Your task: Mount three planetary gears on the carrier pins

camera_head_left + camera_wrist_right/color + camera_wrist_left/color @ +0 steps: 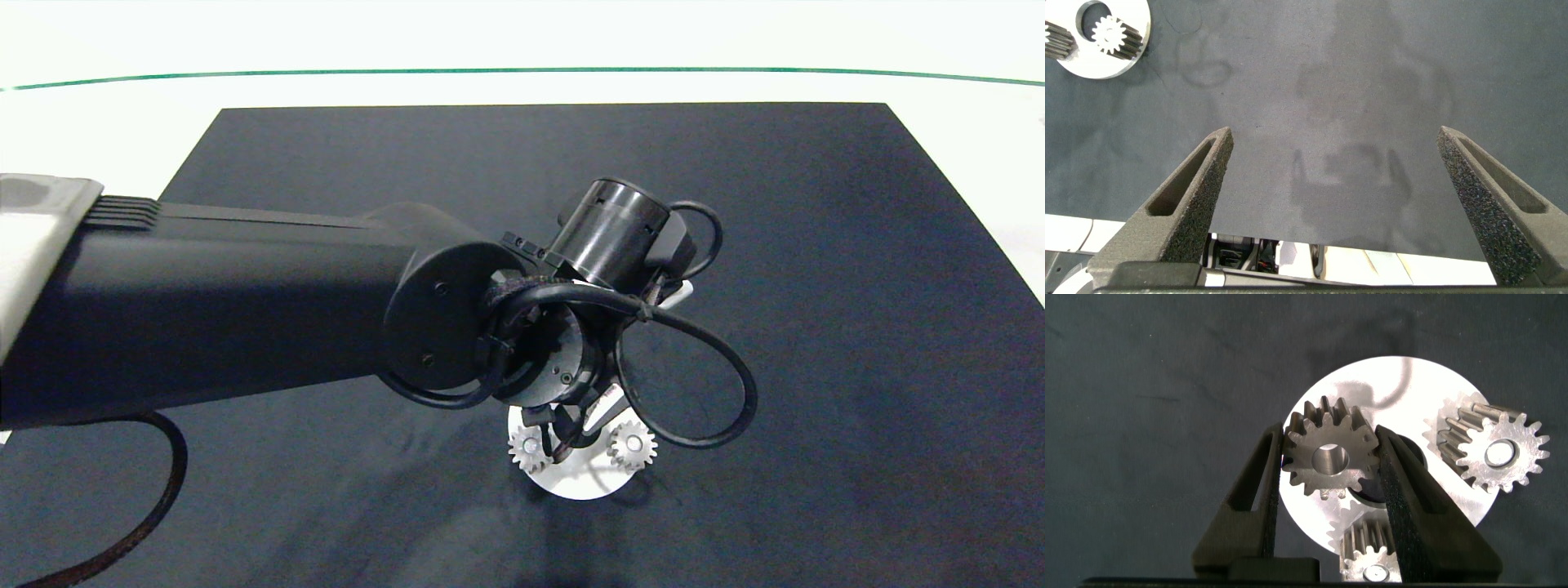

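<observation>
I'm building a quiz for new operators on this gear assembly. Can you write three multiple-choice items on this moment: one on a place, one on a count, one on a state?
1. Where is the third planetary gear?
A. Between the left claw's fingers, over the white disc
B. On the black mat
C. In the right claw

2. How many gears already sit on carrier pins?
A. None
B. Two
C. Three

3. What state is the right claw in?
A. Shut on a gear
B. Open, holding nothing
C. Shut, holding nothing

Answers:
1 A: both pads press its teeth.
2 B: two seated gears show pin tops in their holes.
3 B: its fingers stand wide apart.
</observation>
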Controlling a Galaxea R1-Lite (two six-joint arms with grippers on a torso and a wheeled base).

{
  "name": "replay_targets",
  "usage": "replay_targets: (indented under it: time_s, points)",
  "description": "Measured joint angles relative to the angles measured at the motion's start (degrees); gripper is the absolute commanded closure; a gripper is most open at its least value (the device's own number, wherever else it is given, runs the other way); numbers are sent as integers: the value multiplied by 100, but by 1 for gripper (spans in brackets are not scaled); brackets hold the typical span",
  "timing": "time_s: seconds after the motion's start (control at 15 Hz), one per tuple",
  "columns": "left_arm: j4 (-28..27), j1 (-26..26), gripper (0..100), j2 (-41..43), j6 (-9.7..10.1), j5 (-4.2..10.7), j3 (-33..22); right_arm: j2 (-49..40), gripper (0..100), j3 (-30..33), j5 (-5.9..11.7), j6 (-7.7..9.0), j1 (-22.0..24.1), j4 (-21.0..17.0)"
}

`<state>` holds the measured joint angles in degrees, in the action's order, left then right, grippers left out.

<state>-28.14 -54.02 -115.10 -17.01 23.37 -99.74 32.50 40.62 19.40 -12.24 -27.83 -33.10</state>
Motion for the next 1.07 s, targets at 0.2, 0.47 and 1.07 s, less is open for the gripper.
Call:
replay_targets:
  time_s: [0.2,0.47,1.07]
  points:
    - [2,63,78,-11,-20,-6,-4,0,0,-2,-2,0,0,0]
    - [0,82,78,-30,-22,-5,-69,7,0,-2,0,0,-9,0]
    - [5,66,78,-110,17,11,-54,10,0,-2,2,0,-9,0]
